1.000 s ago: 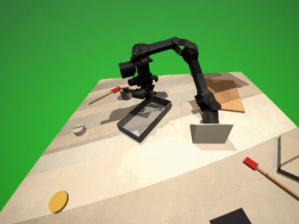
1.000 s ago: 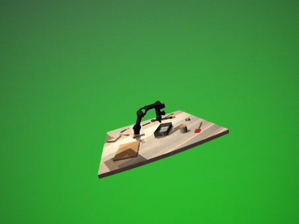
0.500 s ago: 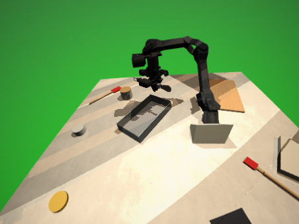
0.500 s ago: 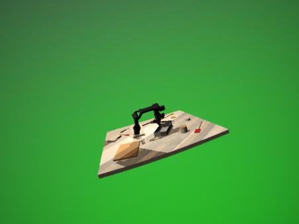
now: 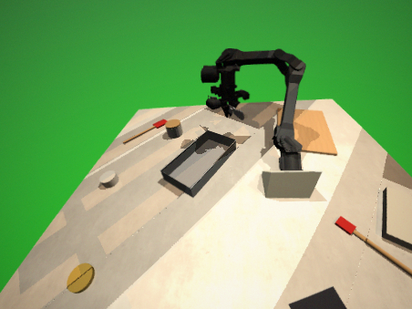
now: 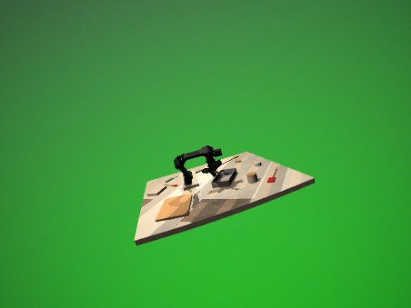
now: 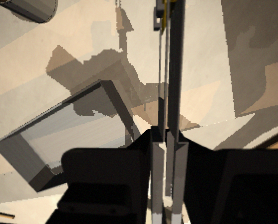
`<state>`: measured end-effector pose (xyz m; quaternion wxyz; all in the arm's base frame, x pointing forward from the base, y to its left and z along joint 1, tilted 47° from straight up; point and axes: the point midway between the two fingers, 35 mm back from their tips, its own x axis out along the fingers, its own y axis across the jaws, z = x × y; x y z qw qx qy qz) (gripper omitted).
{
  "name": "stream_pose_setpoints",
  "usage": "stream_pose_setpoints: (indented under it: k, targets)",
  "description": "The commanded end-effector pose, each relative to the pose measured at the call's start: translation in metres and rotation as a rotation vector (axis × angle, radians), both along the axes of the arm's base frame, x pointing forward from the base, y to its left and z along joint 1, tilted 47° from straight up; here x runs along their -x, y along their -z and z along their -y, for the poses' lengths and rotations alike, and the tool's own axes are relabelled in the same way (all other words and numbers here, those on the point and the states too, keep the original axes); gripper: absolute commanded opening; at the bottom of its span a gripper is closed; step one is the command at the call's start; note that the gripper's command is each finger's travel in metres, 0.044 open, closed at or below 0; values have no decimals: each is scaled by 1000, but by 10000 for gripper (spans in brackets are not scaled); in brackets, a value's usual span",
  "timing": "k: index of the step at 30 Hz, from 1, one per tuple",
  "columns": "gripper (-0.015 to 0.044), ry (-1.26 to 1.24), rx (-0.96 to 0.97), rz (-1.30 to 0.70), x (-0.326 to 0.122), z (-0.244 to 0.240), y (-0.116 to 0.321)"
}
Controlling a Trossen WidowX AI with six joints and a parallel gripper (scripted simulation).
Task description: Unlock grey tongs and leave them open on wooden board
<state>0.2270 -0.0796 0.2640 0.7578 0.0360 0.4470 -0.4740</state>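
Note:
My gripper (image 5: 227,111) (image 6: 214,173) (image 7: 157,133) points down and is shut on the grey tongs (image 7: 176,75), high above the table and beyond the far end of the roasting tin. In the wrist view the tongs' two arms lie close together, nearly parallel, with a small yellow part near the top edge. Their tilt and the lock's state cannot be told. The roasting tin (image 5: 180,186) (image 6: 223,184) (image 7: 116,100) stands on the table with nothing across it. The wooden board (image 5: 321,129) (image 6: 175,208) lies flat on the other side of the arm's base.
A brown-topped cylinder (image 5: 173,129) (image 6: 252,177) and a red-headed tool (image 5: 159,124) (image 6: 272,179) are beyond the tin. A white puck (image 5: 108,179) and a yellow disc (image 5: 80,278) lie farther off. A grey upright plate (image 5: 292,185) stands at the arm's base, near another red-headed tool (image 5: 345,225).

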Motion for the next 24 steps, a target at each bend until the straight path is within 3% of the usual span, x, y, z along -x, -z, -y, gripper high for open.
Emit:
stream_pose_setpoints:
  k: [1,12,24]
  targets:
    - [-150,53,0,59,17,11,-10]
    - [-150,218,1,235,70,37,-35]
    - [-150,265,-29,225,79,45,-33]
